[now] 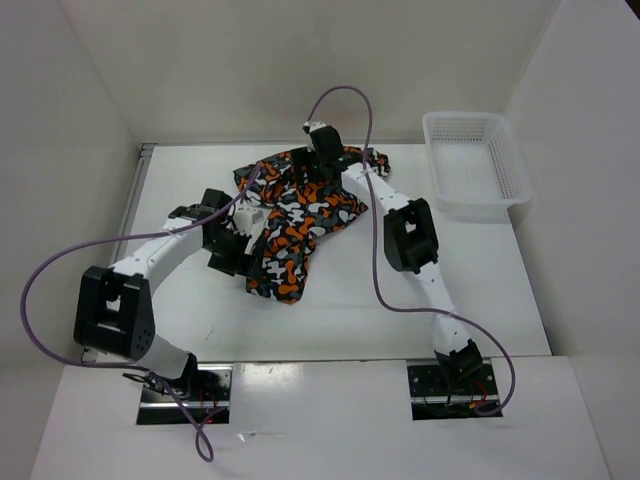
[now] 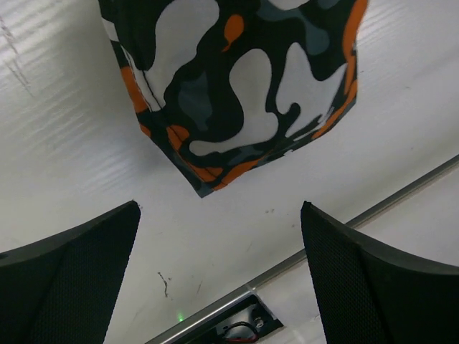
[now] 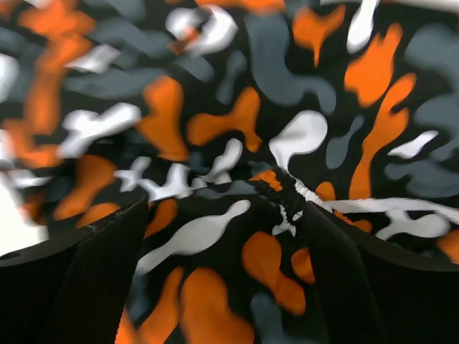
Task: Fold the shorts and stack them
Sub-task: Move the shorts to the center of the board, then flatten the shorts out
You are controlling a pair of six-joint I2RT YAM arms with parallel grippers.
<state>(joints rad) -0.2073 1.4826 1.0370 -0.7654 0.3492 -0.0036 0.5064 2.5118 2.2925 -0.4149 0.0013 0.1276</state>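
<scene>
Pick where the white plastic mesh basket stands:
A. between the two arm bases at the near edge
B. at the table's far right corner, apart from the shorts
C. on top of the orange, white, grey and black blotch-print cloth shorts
B: the overhead view shows the white plastic mesh basket at the far right corner of the table, apart from the blotch-print cloth shorts lying mid-table.

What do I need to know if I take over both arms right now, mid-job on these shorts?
Left gripper: fingers open, empty, just short of a corner of the shorts.
Right gripper: fingers open, close over the cloth near the white cord; no grip visible.
Shorts: crumpled mid-table, unfolded.
White mesh basket: far right, apart from the shorts.
Done: no fold yet.
Left: grip, fold, stack.
</scene>
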